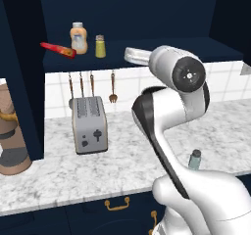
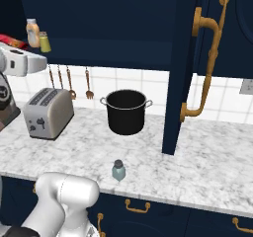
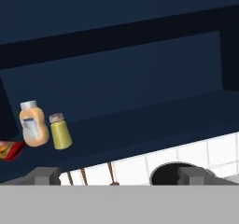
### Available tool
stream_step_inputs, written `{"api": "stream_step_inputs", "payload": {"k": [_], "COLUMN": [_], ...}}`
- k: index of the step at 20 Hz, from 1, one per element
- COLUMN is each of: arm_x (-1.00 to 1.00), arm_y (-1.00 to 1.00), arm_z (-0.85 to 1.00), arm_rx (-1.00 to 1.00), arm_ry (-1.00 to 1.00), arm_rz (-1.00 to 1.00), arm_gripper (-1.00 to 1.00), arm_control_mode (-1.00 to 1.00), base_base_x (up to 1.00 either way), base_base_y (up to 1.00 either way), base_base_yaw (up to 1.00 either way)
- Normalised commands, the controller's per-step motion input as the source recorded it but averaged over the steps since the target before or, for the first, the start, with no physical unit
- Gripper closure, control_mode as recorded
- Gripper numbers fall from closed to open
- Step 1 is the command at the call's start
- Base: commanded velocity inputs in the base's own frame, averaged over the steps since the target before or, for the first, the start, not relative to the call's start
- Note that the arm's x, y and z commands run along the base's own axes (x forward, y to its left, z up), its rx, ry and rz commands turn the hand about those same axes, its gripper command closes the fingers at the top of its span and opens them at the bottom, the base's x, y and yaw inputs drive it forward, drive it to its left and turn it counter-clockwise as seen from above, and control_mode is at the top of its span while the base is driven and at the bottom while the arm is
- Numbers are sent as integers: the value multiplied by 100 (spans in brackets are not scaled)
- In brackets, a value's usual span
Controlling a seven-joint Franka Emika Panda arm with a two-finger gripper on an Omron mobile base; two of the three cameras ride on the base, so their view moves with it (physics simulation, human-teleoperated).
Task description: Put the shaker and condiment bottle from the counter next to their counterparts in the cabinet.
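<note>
The condiment bottle [image 1: 58, 49] lies on its side on the cabinet shelf [image 1: 162, 48], just left of the fat orange bottle [image 1: 78, 38] and the yellow-green shaker [image 1: 100, 46]. The same three appear at the left of the hand view: condiment bottle [image 3: 8, 149], orange bottle [image 3: 33, 124], yellow-green shaker [image 3: 60, 131]. The small grey-blue shaker [image 2: 118, 170] stands upright near the counter's front edge [image 2: 163, 194], and is also in the left base view [image 1: 194, 159]. My gripper [image 3: 117, 177] is open and empty, raised to shelf height, right of the shelf items.
A black pot [image 2: 126, 111] sits on the counter by the tiled wall. A silver toaster [image 1: 89, 124] stands under hanging utensils [image 1: 91, 84]. An open navy cabinet door with a brass handle [image 2: 207, 58] juts out to the right. A brown appliance [image 1: 10, 141] is far left.
</note>
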Motion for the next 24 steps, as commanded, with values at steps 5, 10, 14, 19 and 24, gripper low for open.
{"api": "stream_step_inputs", "payload": {"k": [5, 10, 14, 19, 24], "arm_x": [-62, -89, -1, -25, -70], "arm_y": [-57, -8, -8, -42, -40], "arm_z": [-6, -31, -38, -65, -53], "arm_rx": [14, 4, 0, 1, 4], "arm_ry": [2, -5, 0, 0, -7], "arm_rz": [-9, -18, -7, -27, -21], "arm_gripper": [-100, -100, -100, -100, -100], "arm_control_mode": [-100, -100, -100, -100, -100], "base_base_x": [0, 0, 0, 0, 0], "base_base_y": [0, 0, 0, 0, 0], "base_base_yaw": [0, 0, 0, 0, 0]}}
